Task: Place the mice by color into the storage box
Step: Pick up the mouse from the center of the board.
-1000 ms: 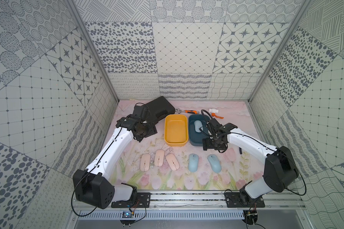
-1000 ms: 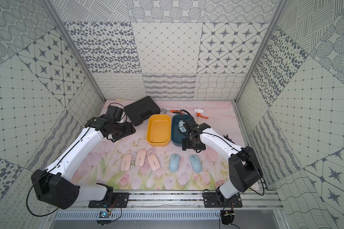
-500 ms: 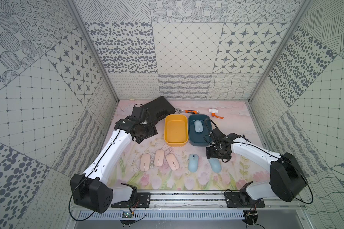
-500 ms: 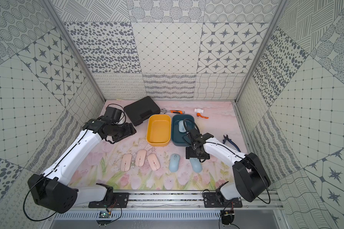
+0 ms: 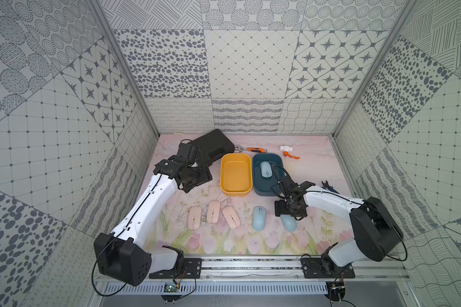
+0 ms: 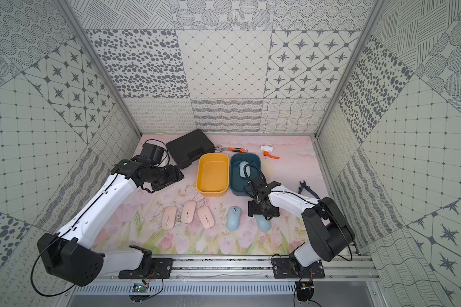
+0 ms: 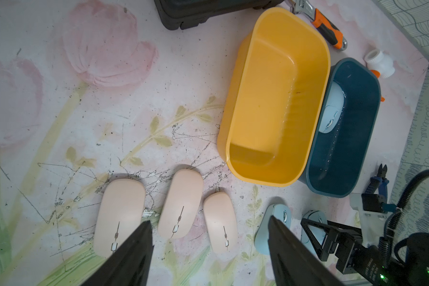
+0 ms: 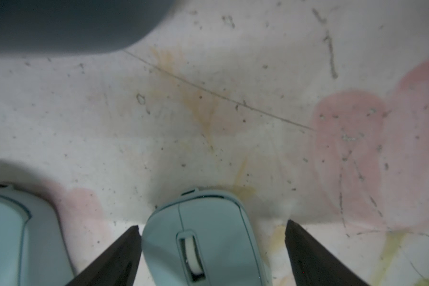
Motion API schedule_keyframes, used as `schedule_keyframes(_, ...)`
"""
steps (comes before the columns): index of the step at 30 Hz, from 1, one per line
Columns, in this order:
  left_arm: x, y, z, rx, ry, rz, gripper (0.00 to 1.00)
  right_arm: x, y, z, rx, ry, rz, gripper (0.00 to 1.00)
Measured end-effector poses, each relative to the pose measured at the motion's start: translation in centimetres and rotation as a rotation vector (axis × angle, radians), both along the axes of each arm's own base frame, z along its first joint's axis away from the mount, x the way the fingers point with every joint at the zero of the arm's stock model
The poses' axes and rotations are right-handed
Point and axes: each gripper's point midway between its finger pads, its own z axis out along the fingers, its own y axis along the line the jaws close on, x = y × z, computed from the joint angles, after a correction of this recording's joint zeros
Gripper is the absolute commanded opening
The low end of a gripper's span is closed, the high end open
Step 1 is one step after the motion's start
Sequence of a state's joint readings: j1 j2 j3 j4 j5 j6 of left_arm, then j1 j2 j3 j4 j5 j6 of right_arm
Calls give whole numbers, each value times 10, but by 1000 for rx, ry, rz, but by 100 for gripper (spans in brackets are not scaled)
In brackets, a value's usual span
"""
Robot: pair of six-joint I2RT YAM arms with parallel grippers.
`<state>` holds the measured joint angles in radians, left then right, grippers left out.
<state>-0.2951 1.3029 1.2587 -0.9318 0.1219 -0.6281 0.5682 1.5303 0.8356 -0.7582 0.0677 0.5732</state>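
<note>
Panels of grey-and-white patterned tiles (image 5: 248, 66) wall in the cell on three sides. The counter (image 5: 317, 170) is covered with a pale pink sheet printed with tulips and green stems, which looks scuffed and scratched in the close wrist views. By my reading the sorting has barely begun. One blue mouse (image 5: 265, 169) lies inside the dark teal box (image 5: 261, 187), while the yellow box (image 5: 235, 192) just beside it is empty. Out on the counter in front of the boxes lie a left pink mouse (image 5: 194, 218), a middle pink mouse (image 5: 213, 211) and a right pink mouse (image 5: 231, 217) in a row, with two more blue ones near them. The second blue mouse (image 5: 259, 218) lies untouched. The third blue mouse (image 8: 203, 237) sits between the spread jaws of the right pincer (image 8: 212, 224), which is low over it and wide. One finger is at the mouse's side and the other is clear of it, so nothing is gripped yet. The left pincer (image 7: 209, 220) hangs above the counter near the black case (image 5: 213, 144), its jaws apart and empty. That leaves five of the six mice to place. At the back lie an orange-handled wrench (image 5: 253, 149) and a white pipe fitting (image 5: 286, 151). Blue-handled pliers (image 5: 329, 186) lie by the right wall and are no part of the job.
</note>
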Motion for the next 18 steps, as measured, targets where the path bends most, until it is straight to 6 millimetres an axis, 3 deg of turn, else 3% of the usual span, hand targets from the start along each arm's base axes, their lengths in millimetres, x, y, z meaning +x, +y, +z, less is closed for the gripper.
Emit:
schedule_keyframes(11,-1,0,0,3,4,-2,77,10,5,-3,17,-42,-5,94)
schedule_keyframes(18,-2,0,-3,7,17,-3,77,-12,-4,0,26,-5,-6,95)
